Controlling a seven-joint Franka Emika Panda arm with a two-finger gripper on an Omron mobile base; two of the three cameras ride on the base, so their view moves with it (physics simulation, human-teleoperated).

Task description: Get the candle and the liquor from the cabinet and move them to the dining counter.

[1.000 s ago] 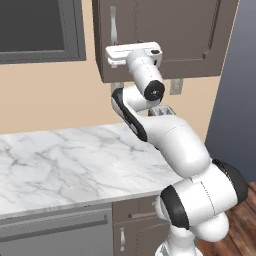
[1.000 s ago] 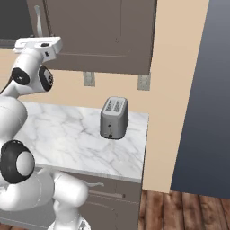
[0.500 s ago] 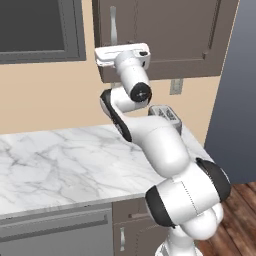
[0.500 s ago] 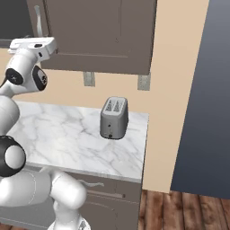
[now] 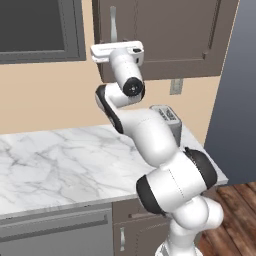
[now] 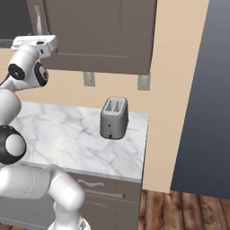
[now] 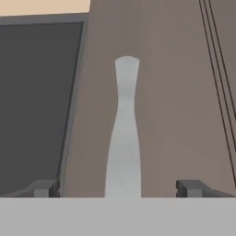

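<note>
Hand view: gripper (image 7: 118,189) spread apart, straddling handle (image 7: 123,138) of shut cabinet (image 7: 175,92); next, close and pull.

- We see that the hand (image 5: 117,50) has moved to the left along the front of the cabinet (image 5: 165,35), away from the toaster (image 6: 114,117).
- It has also risen a little and now stands just below the silver handle (image 5: 113,21).
- The arm's upper links have swung left with it.
</note>
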